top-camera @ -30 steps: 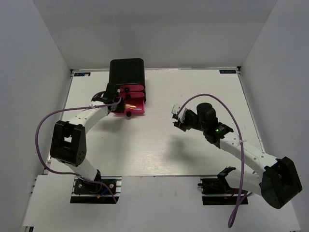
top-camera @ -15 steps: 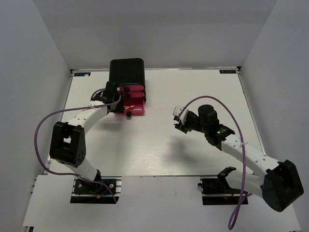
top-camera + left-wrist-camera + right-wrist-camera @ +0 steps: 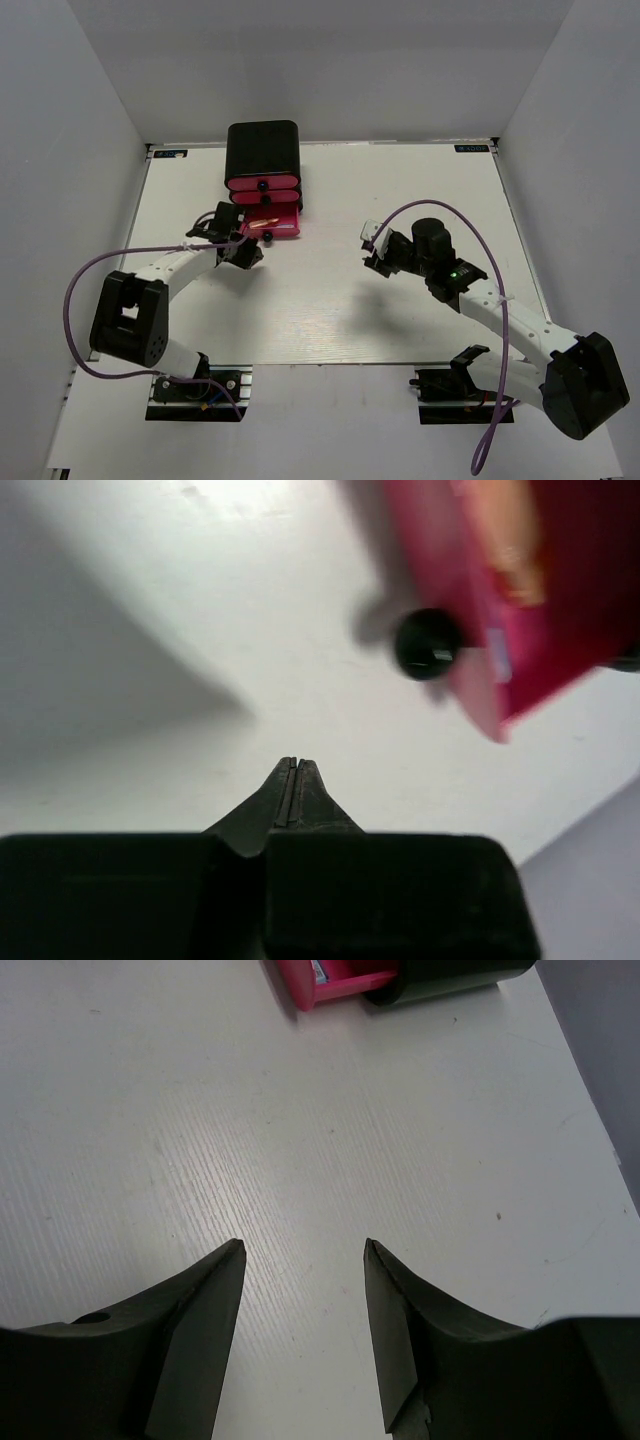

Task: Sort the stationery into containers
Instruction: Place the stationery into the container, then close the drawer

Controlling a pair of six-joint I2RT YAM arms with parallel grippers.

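The box stands at the far edge of the tabletop, left of its middle, with three pink drawers facing the near edge. The two upper drawers sit flush in the box. The bottom drawer stands open towards the near edge, its black knob at the front. Inside it lie orange pens, a blur in the left wrist view and too small from above to count.

The left hand is closed, its fingers pressed together with nothing between them. It hangs low over the tabletop, just beside the front left corner of the bottom drawer; the knob is near its fingertips but apart from them.

The right hand is over the right half of the tabletop, well apart from the box. Its fingers are spread fairly wide and hold nothing, with only bare tabletop between them. A corner of the bottom drawer and of the box shows at the top of the right wrist view
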